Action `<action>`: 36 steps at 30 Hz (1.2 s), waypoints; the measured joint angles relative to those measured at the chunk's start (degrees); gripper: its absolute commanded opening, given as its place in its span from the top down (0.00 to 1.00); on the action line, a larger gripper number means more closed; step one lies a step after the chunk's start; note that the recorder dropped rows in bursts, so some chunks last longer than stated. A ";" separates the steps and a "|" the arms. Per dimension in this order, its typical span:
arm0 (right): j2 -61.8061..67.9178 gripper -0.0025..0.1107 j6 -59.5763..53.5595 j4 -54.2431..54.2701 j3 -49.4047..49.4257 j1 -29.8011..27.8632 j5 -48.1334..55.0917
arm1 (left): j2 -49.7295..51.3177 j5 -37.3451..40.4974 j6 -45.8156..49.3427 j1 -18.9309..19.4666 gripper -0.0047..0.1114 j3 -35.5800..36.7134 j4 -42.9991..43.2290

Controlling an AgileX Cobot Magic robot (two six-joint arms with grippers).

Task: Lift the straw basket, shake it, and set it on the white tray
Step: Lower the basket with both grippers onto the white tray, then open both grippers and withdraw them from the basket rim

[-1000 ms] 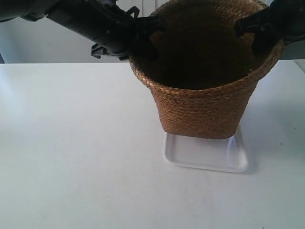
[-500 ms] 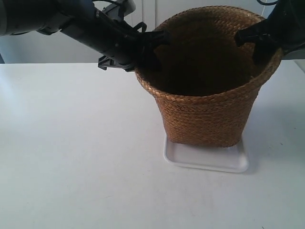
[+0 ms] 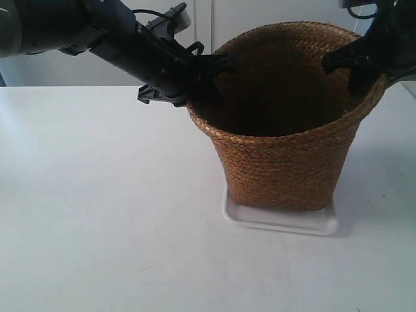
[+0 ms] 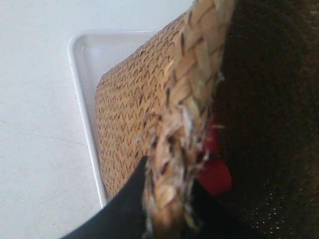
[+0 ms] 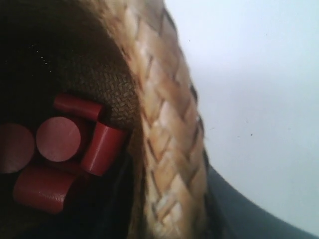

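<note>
The straw basket (image 3: 286,162) stands upright with its base on the white tray (image 3: 286,222). In the exterior view, the arm at the left grips the rim with its gripper (image 3: 207,75), and the arm at the right grips the opposite rim with its gripper (image 3: 364,65). The left wrist view has my left gripper (image 4: 167,209) shut on the braided rim (image 4: 192,99), one finger outside and one inside, with the tray (image 4: 82,74) below. In the right wrist view my right gripper (image 5: 169,219) is shut on the rim (image 5: 164,149).
Several red cylinders (image 5: 60,139) lie on the basket's dark floor, and a red piece (image 4: 215,174) shows past the left gripper too. The white table (image 3: 97,208) stretches around the tray. A pale wall stands behind.
The basket has come down from just above the tray until its base sits on it. Both arms have lowered with it, still holding the rim.
</note>
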 measured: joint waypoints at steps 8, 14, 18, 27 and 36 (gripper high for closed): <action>0.00 0.79 0.82 -0.22 0.00 0.00 -0.60 | 0.00 -0.46 1.17 0.00 0.96 -0.10 0.00; 0.00 0.63 0.82 -0.45 0.00 0.00 -0.72 | 0.00 0.02 1.28 0.00 0.75 -0.10 -0.13; 0.00 0.60 0.82 -1.31 0.00 0.00 -0.83 | 0.00 0.87 1.61 0.00 0.61 -0.21 -0.16; 0.00 0.42 0.82 -2.46 0.00 -0.14 -1.31 | -0.11 1.34 2.19 0.00 0.53 -0.45 -0.74; -0.81 0.41 1.22 -2.46 0.00 -0.27 -2.73 | -0.11 2.56 2.35 0.00 0.40 -3.27 -0.58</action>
